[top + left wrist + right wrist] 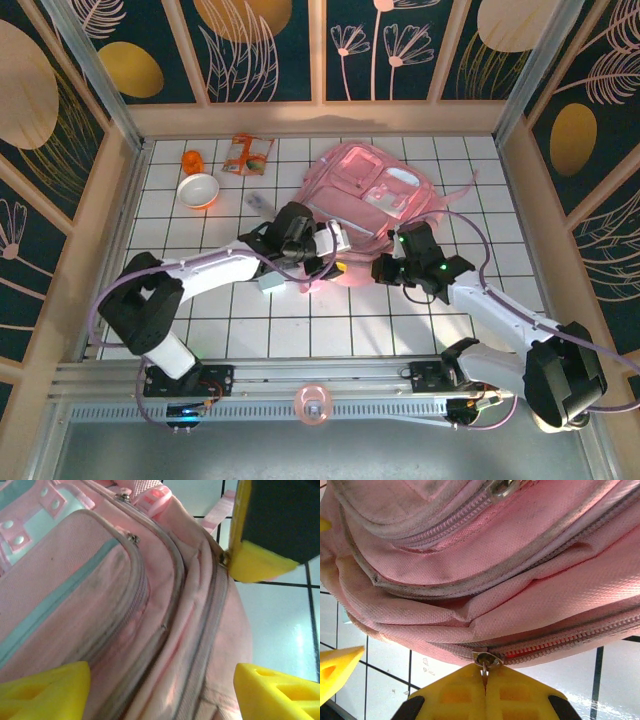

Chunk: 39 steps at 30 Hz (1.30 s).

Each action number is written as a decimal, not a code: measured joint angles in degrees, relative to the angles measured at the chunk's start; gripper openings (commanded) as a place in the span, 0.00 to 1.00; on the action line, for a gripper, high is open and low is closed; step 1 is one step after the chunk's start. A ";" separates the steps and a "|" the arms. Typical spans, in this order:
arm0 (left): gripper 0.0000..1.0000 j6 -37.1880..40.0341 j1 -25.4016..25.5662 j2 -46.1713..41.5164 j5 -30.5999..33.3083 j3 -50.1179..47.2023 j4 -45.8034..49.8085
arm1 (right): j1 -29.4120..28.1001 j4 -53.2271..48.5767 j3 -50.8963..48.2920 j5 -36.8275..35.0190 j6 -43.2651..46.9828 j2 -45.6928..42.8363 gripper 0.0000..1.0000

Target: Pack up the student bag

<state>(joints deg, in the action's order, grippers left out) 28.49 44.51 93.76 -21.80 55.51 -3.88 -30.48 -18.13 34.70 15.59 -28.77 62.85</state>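
Student bag: the student bag [375, 190] lies flat on the tiled table [300, 325]. Its lower zip edge meets both sets of your fingers, and the rest of it stretches away beyond them.

Right gripper: the right gripper [485, 692] has its yellow fingers pressed together, pinching the zipper pull [486, 661] at the bag's bottom seam, right at the fingertips.

Zip: the track [560, 642] runs off to one side of the pinched pull. It seems to show a red slit there, though the close view leaves you unsure how far it has parted.

Left gripper: the left gripper [160, 692] has its fingers spread wide and holds nothing. The bag's zip folds lie between the tips. One tip sits over pink fabric, the other over bare tile just off the bag's edge.

Gap between grippers: the two pairs of fingertips are close together along the same seam, so you have little room sideways.

Open room: behind both wrists, towards the arm bases, you have bare tile.

Far side: a bowl [198, 190], a small orange item [193, 160] and a snack packet [248, 153] sit well apart from the left fingers, near the back wall [320, 118].
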 measured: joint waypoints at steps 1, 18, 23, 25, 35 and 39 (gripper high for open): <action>0.66 0.74 0.15 0.96 0.22 0.87 -0.04 | 0.00 0.04 0.00 0.02 0.00 0.00 0.00; 0.00 5.99 0.72 -1.16 4.31 -1.44 -1.44 | 9.64 1.18 -1.77 4.24 -0.02 -1.86 0.00; 0.00 5.40 -0.59 -4.63 3.26 -2.69 -1.09 | 18.51 0.59 -2.29 4.26 0.04 -1.55 0.00; 0.00 5.09 -1.31 -6.43 2.08 -3.23 -0.92 | 22.75 1.14 -2.49 5.07 0.68 -0.79 0.00; 0.15 3.93 -1.33 -9.29 -2.91 -4.63 0.55 | 33.55 4.37 -1.77 15.61 5.60 8.13 0.09; 0.67 0.00 -1.88 -10.14 -2.69 -4.63 0.72 | 35.26 3.04 0.68 11.37 7.19 7.69 0.46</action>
<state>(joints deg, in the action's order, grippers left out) 28.49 42.63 83.61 -24.49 50.87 -3.16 4.78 -15.09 35.38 26.96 -21.58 70.54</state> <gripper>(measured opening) 0.462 0.357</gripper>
